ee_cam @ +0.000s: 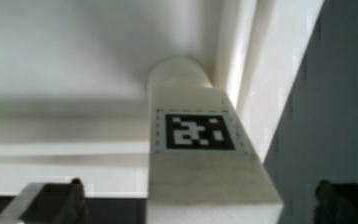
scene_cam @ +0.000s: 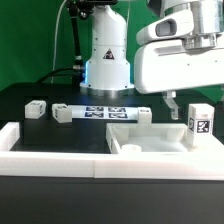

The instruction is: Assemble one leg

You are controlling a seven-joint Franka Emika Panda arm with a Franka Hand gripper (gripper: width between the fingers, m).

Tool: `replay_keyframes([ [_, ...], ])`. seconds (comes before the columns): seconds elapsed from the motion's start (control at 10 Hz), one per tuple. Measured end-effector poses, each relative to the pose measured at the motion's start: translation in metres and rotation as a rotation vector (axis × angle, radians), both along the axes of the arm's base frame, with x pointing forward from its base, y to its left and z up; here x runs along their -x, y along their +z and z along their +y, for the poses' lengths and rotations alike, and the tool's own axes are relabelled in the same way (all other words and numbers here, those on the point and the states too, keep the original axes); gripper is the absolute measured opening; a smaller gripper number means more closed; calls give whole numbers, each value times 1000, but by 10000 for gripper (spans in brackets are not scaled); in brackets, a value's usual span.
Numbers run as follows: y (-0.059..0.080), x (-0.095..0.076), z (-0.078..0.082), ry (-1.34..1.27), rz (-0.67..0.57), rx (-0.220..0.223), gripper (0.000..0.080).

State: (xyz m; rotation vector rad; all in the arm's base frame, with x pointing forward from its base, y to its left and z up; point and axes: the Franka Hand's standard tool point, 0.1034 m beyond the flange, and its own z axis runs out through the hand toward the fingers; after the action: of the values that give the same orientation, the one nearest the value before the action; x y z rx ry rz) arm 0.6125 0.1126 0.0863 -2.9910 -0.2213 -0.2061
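Along the near edge, a thick white rail (scene_cam: 60,165), smooth and matte, rising at the exterior view's left end and cut off by the picture's border. Behind it, a flat black table (scene_cam: 50,135). Toward the left, two small white blocks (scene_cam: 35,108), boxy and plastic-looking, apart from each other, the second just beside the marker board (scene_cam: 100,112). Dark marks on their faces, too small to read. The board itself thin, flat and white, printed with black-and-white squares. Behind that, a rounded glossy white base (scene_cam: 107,60) with a small black triangle sign, top out of frame.

Right of centre, a shallow open white tray (scene_cam: 140,140), its near edge merging with the rail, white on white, outline hard to trace. At the far right, the leg (scene_cam: 197,122): a small white rectangular block, upright at the tray's right corner, with a square tag (scene_cam: 199,124) on the camera-facing side. Standing in the tray or against it: cannot tell.

Over the leg, the gripper (ee_cam: 197,203), bulky white housing cropped at top and right. From outside, only one pale finger seen, just left of the leg.

From the wrist view: leg smooth, rounded at the far end, tag crisp, tray blurred pale behind. Dark fingers (ee_cam: 51,200) on either side, spread wide with clear gaps, nothing gripped.
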Motion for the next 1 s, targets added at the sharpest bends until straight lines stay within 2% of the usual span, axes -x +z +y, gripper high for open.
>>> replay_keyframes([
  [0.2, -1, 3, -1, 7, 72, -4, 649],
  [0.4, -2, 0, -2, 3, 41, -1, 649],
  [0.5, -2, 0, -2, 3, 41, -1, 560],
  [0.6, -2, 0, -2, 3, 41, -1, 426],
  [0.7, -2, 0, -2, -13, 43, -3, 426],
  [0.8, -1, -1, -2, -21, 44, -4, 289],
  [1.0, -2, 0, -2, -150, 64, -23, 290],
])
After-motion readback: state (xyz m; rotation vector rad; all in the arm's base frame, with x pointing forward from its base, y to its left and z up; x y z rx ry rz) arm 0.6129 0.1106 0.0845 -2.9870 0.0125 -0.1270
